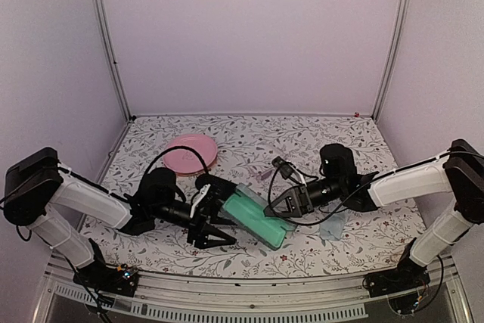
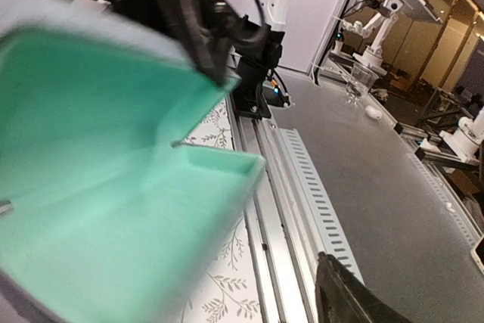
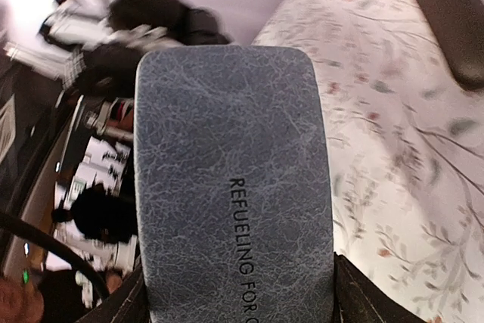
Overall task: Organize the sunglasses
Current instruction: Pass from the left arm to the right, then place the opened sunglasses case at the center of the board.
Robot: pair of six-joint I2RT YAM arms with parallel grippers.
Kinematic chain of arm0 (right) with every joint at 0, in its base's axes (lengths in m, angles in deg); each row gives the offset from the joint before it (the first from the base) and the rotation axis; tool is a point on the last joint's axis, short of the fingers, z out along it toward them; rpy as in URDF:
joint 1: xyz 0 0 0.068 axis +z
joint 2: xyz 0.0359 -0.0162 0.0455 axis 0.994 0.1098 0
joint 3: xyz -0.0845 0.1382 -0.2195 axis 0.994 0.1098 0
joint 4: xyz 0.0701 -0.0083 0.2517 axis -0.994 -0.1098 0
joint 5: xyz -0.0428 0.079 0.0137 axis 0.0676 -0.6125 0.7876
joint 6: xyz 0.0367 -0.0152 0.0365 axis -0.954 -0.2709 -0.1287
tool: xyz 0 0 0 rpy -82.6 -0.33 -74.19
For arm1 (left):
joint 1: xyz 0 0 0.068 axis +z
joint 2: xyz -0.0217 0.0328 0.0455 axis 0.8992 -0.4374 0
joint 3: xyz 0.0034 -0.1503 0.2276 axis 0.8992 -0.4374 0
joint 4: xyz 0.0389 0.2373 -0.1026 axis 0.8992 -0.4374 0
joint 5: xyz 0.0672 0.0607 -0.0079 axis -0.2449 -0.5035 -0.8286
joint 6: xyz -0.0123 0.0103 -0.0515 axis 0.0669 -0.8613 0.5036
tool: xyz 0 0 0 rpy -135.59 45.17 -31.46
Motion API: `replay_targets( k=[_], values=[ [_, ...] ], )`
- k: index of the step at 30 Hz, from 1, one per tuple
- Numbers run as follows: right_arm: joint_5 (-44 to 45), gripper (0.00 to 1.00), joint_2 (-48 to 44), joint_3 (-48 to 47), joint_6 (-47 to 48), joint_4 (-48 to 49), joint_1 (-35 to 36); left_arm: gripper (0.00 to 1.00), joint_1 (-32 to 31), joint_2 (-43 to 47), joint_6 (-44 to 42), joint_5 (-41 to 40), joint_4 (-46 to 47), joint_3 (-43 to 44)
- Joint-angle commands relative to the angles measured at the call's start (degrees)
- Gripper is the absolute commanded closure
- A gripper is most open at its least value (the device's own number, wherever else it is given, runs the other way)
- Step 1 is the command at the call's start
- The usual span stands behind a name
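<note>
Right jaws: my right gripper (image 1: 281, 206) is spread wide and closed across the grey-blue case (image 3: 231, 187), one finger on each long side.
Left jaws: my left gripper (image 1: 215, 238) gapes and holds nothing. It sits at the case's near-left end; I cannot tell whether it touches.
Case: lid open, mint lining showing, nothing visible inside.
Sunglasses: the pale pinkish pair (image 1: 262, 176) and the reddish-brown pair (image 1: 283, 164) seem to lie on the table just beyond the case. They are small in view, and neither is gripped.
Around: light blue cloth (image 1: 333, 226) just right of the case; pink plate (image 1: 193, 149) beyond it to the left.
Progress: early, I judge. The case is open and held; both pairs have yet to go in.
</note>
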Motion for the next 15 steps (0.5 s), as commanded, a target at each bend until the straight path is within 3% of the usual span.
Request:
replay_targets(
  k=[1, 6, 9, 15],
  values=[
    [6.86, 0.41, 1.18, 2.97, -6.0, -9.32, -4.49, 1.0, -0.49, 1.4, -3.74, 4.4, 3.92, -1.09],
    [6.89, 0.41, 0.18, 3.06, -5.68, -9.57, -5.24, 1.0, -0.5, 1.01, -3.68, 4.06, 5.07, -2.05],
    [6.94, 0.46, -0.47, 2.74, -4.92, -9.97, -5.24, 1.0, -0.45, 0.55, -3.13, 2.78, 5.47, -2.18],
    [9.4, 0.5, -2.63, 1.99, -1.9, -12.62, -5.06, 0.95, 0.0, -0.08, 2.01, -9.64, -1.86, 1.23]
  ],
)
